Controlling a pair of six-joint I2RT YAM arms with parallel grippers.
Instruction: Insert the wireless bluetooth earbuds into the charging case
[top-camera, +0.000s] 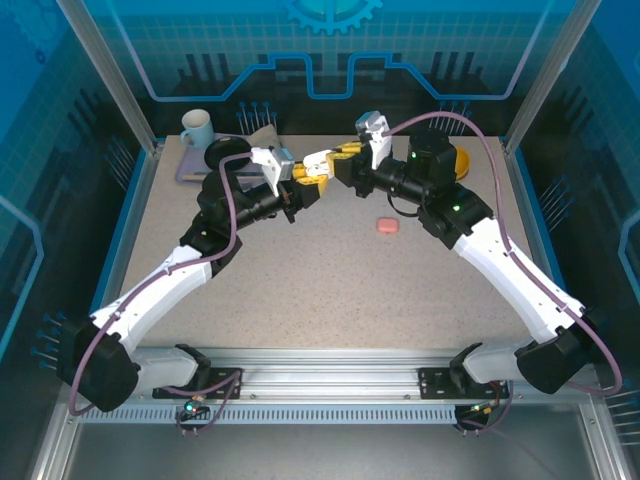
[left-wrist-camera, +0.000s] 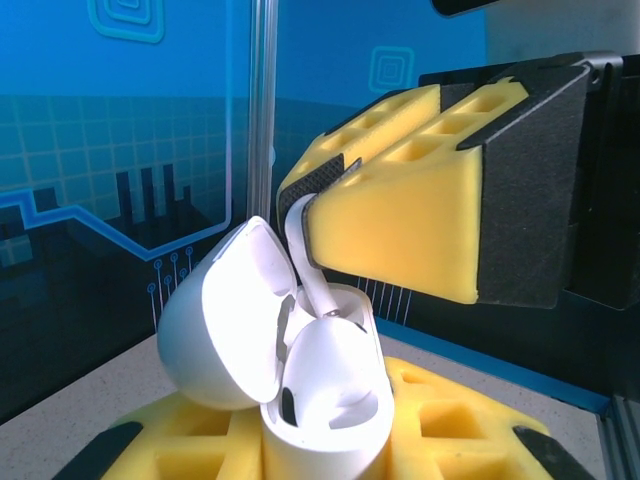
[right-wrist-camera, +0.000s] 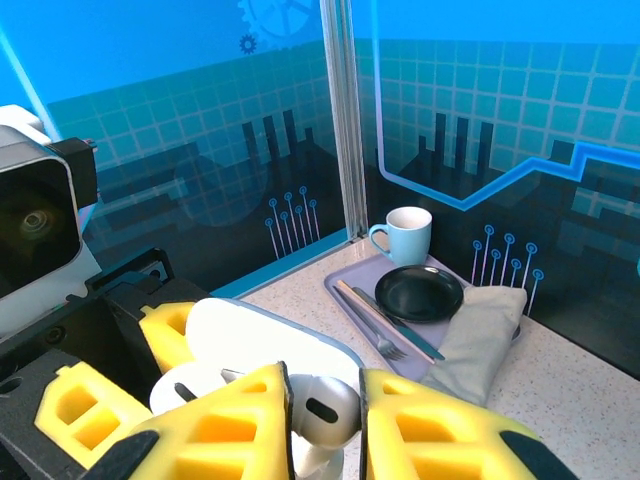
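My left gripper (left-wrist-camera: 320, 445) is shut on the base of a white charging case (left-wrist-camera: 320, 400) whose lid (left-wrist-camera: 215, 320) stands open. One white earbud (left-wrist-camera: 335, 365) sits in the case's near socket. My right gripper (right-wrist-camera: 325, 425) is shut on a second white earbud (right-wrist-camera: 330, 405), and its stem (left-wrist-camera: 305, 265) points down into the far socket. In the right wrist view the case lid (right-wrist-camera: 265, 335) lies just beyond my fingers. From above, both grippers (top-camera: 310, 183) (top-camera: 338, 160) meet over the back middle of the table. The salmon-pink earbuds are out of view.
A salmon-pink case (top-camera: 386, 226) lies closed on the table right of centre. At the back left, a tray (right-wrist-camera: 352, 275) carries a black plate (right-wrist-camera: 418, 292), a fork and knife, with a pale blue mug (right-wrist-camera: 405, 233) and a folded cloth (right-wrist-camera: 480, 335) beside them. A yellow object (top-camera: 460, 160) sits back right.
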